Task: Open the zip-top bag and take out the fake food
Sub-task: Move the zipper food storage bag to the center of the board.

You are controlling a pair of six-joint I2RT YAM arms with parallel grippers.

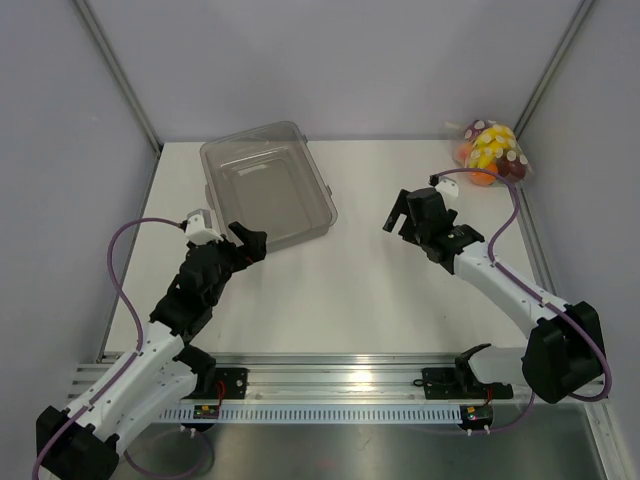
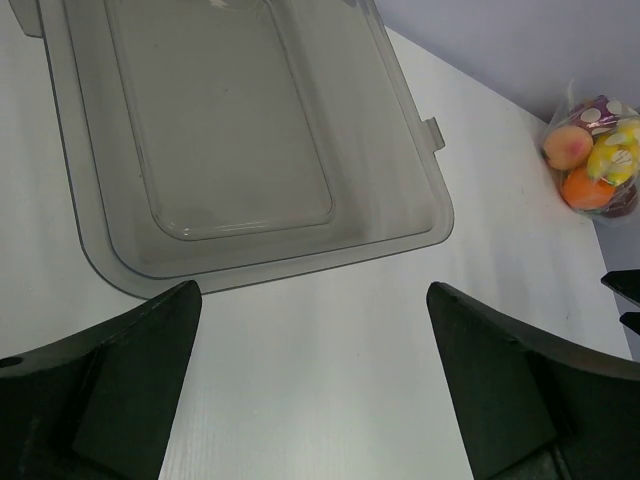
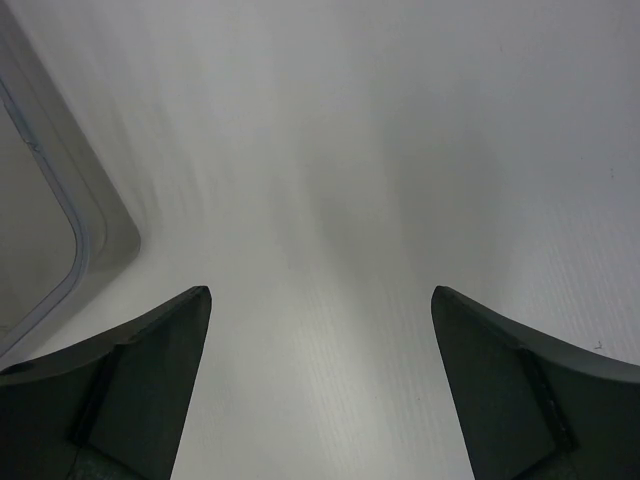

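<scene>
Gaping as wide as they go and gripping nothing: left jaws, hanging well above the worktop (image 2: 330,350), pointed at the near long rim of the clear-grey tub (image 2: 250,150) and stopping just short of it, not touching. Gaping just as wide, just as empty: right jaws, poised over bare white surface near the middle, facing left, with only one rounded corner of the tub showing at the left edge of the right wrist view.

Moving outward from the left jaws: tub lying askew on the far left half of the worktop, open side up, one small tab jutting from its right-hand rim.

Moving outward from the right jaws: zip-top bag (image 1: 492,152) resting in the far right corner, close against the wall (image 1: 560,100), well apart from both pairs of jaws, nearer the right pair. Bulging with the fake food (image 1: 490,150) bunched inside the crinkly film: peach (image 2: 566,146) on the left, orange (image 2: 586,189) below it, a yellow piece (image 2: 618,158) beside them, something dark red at the back. Too small to tell whether the seal along the top is pressed closed.
</scene>
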